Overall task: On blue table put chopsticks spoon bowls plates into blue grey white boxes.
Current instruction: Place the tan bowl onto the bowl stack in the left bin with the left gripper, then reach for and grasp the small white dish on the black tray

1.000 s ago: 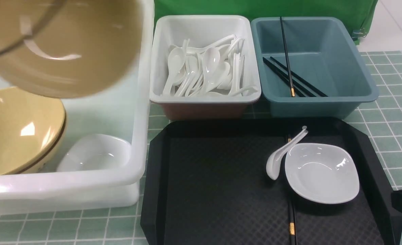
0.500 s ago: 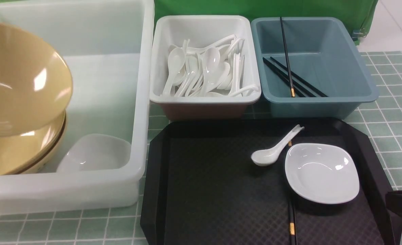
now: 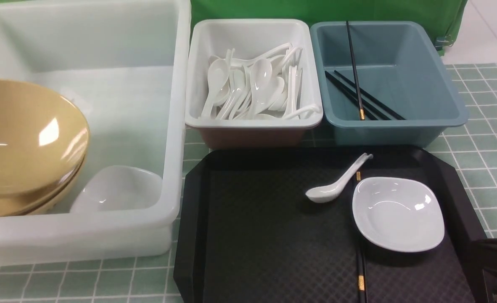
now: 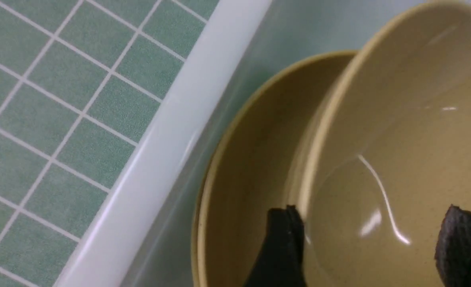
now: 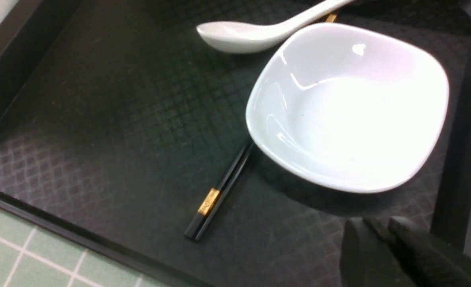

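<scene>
We note left gripper (image 4: 371,211) released astride upper bowl (image 3: 25,134) rim, front view's left edge; right gripper (image 5: 379,223) slightly open, empty, lower right.

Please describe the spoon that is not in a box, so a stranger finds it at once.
Find the black tray in the foreground. On it, a white spoon lies just left of a white plate. It is alone; the other spoons fill the white box behind.

table (image 3: 484,160): large translucent box (image 3: 84,235) | white box (image 3: 248,38) | blue-grey box (image 3: 383,134) | black tray (image 3: 265,235)
</scene>
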### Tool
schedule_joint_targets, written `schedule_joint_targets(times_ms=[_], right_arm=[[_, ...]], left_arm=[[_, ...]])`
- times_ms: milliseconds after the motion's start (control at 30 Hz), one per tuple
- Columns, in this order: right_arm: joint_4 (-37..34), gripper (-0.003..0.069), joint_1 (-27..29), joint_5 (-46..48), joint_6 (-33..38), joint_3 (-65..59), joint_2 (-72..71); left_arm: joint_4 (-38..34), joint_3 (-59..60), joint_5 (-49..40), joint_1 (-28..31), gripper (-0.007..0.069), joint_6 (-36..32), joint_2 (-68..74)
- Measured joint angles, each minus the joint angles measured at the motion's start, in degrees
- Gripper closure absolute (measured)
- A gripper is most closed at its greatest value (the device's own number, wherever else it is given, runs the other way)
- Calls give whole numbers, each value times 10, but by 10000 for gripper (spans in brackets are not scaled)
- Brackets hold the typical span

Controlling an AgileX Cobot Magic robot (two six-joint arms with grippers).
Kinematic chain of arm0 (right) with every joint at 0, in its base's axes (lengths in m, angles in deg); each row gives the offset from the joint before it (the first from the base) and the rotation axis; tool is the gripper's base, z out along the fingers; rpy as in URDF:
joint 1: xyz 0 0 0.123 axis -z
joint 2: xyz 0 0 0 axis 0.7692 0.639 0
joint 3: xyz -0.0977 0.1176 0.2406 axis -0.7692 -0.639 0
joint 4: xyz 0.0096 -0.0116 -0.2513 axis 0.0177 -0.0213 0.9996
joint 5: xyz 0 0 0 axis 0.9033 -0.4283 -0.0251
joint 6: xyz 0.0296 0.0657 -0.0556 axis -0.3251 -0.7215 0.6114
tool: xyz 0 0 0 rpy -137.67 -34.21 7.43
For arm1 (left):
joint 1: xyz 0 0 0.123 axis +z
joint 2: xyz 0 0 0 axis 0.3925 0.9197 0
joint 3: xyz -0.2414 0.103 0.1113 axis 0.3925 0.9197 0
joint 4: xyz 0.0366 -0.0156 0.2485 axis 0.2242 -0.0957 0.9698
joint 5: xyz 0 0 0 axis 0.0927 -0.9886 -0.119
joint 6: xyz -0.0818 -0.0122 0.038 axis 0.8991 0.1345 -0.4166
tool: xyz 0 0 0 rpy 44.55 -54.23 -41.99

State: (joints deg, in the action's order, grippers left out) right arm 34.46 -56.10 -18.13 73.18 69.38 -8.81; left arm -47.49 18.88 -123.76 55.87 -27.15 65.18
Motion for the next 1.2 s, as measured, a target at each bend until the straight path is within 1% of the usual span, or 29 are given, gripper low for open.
schedule_joint_targets(times_ms=[67, 133, 233, 333, 367, 433, 467, 533, 567, 633, 667, 733, 800, 833, 867, 933, 967, 1000, 1033, 1067, 1100, 1200], right_arm=[[0, 547, 0, 0, 0, 0, 0], [0, 545, 0, -4, -1, 0, 0], [0, 536, 0, -20, -4, -9, 0], [0, 517, 0, -25, -16, -17, 3], [0, 486, 0, -24, -26, -20, 13], [0, 446, 0, -24, -36, -19, 28], [0, 422, 0, -24, -40, -16, 38], [0, 348, 0, -23, -59, -1, 76], [1, 326, 0, -23, -65, 6, 92], [8, 256, 0, -23, -81, 30, 135], [13, 243, 0, -23, -83, 39, 151], [27, 174, 0, -26, -96, 85, 223], [31, 145, 0, -30, -99, 123, 283], [31, 145, 0, -30, -100, 127, 283], [38, 137, 0, -33, -102, 154, 331], [48, 134, 0, -35, -104, 179, 373], [60, 133, 0, -35, -104, 204, 416], [69, 132, 0, -34, -106, 217, 441], [71, 132, 0, -34, -107, 220, 446], [84, 132, 0, -33, -115, 237, 474], [90, 132, 0, -33, -122, 245, 491], [98, 132, 0, -34, -134, 254, 524]], left_arm=[[-1, -8, 0, 0, 133, 0, -22], [-1, -16, 1, 0, 125, 0, -47], [-4, -22, 0, 0, 116, 0, -83], [-25, -22, -5, -2, 123, -1, -103], [-59, -22, -11, -17, 164, -14, -121], [-87, -22, -13, -50, 223, -46, -137], [-102, -22, -13, -78, 270, -70, -149], [-118, -22, -17, -144, 382, -119, -174], [-120, -22, -21, -178, 444, -136, -185], [-121, -16, -22, -240, 547, -169, -214], [-122, -13, -20, -253, 563, -176, -222], [-122, 32, 13, -328, 618, -219, -284], [-122, 87, 51, -370, 622, -246, -347], [-121, 87, 54, -373, 622, -248, -353], [-110, 137, 81, -391, 622, -262, -408], [-90, 182, 99, -398, 622, -270, -457], [-63, 233, 111, -401, 622, -272, -503], [-33, 264, 115, -401, 622, -272, -539], [-28, 269, 115, -401, 622, -272, -545], [8, 316, 115, -401, 622, -271, -591], [33, 338, 114, -401, 622, -268, -612], [98, 408, 111, -401, 622, -243, -688]])
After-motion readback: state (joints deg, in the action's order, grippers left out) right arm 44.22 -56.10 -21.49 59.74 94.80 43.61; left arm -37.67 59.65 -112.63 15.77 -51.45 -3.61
